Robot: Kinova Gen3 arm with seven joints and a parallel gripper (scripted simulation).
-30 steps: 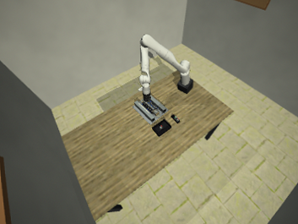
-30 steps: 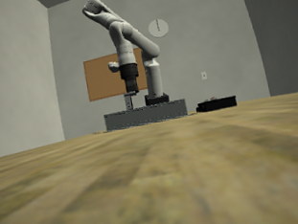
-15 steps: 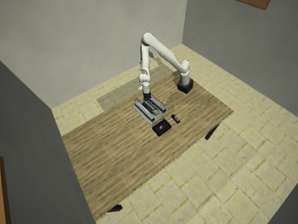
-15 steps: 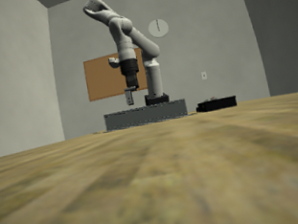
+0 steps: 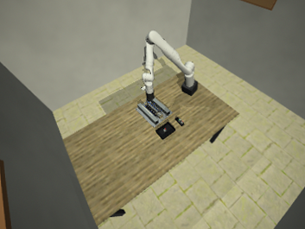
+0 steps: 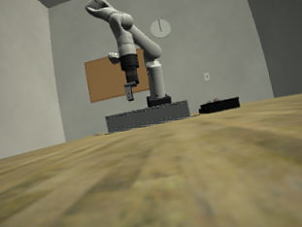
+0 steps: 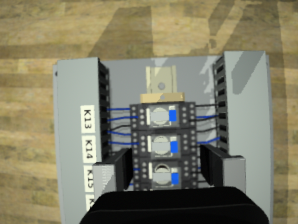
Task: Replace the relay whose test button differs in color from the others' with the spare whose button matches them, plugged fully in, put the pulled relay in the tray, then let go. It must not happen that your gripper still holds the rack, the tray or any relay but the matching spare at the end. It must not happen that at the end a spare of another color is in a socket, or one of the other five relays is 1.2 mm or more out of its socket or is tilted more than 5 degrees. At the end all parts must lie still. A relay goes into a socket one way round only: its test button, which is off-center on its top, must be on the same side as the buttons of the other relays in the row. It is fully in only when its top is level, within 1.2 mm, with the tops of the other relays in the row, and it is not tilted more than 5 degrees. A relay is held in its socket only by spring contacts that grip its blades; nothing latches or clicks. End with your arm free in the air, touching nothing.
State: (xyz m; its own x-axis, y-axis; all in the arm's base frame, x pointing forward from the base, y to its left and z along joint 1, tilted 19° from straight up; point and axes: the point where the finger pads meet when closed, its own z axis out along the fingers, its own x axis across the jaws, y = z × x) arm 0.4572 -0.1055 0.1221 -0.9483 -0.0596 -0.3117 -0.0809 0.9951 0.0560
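Note:
My gripper (image 5: pixel 150 101) (image 6: pixel 130 100) (image 7: pixel 166 160) is open, with nothing between its fingers, above the grey socket panel (image 6: pixel 148 117) (image 7: pixel 125 75). In the wrist view three relays show in the row: one (image 7: pixel 159 116) by K13, one (image 7: pixel 160 146) by K14 and one (image 7: pixel 162 176) by K15. Each has a blue test button on its right side. The fingers flank the row near K14 and K15. Relays farther down are hidden by the gripper body. The black tray (image 5: pixel 163 137) (image 6: pixel 220 106) holds a small item (image 5: pixel 165 130) with red and white on it.
A small dark object (image 5: pixel 179 120) with a pale greenish spot lies beside the tray; its details are too small to tell. Black wire ducts (image 7: pixel 77 85) (image 7: pixel 245 95) stand along both sides of the row. A tan end stop (image 7: pixel 162 97) sits on the rail.

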